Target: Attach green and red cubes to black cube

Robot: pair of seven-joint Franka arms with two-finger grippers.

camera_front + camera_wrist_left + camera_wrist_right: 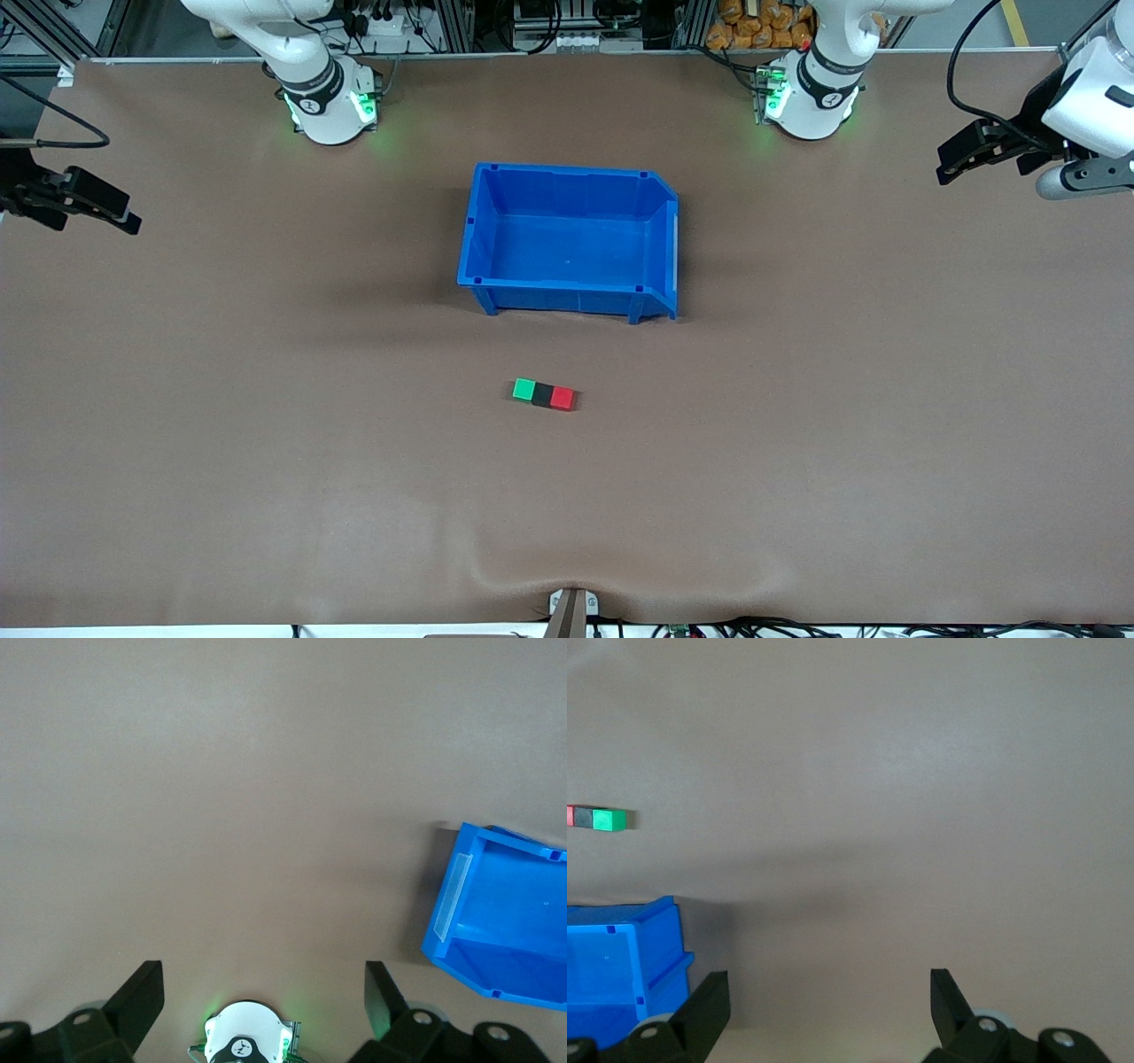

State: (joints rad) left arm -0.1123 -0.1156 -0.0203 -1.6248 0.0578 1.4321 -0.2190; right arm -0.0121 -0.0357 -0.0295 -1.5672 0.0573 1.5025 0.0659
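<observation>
Cubes: green [524, 388], black [542, 394], red [562, 399] touching in a row, mid-counter.
Handling: likely light, rigid; grip flat sides.
Left gripper [264, 992]: right-end edge, jaws wide, empty.
Right gripper [830, 997]: left-end edge, jaws wide, empty.

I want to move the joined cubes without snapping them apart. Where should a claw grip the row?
Probably the black cube in the middle, from straight above, fingers on its two free faces. The green cube and red cube cover its other sides, and a centred grip should keep the row balanced.
</observation>
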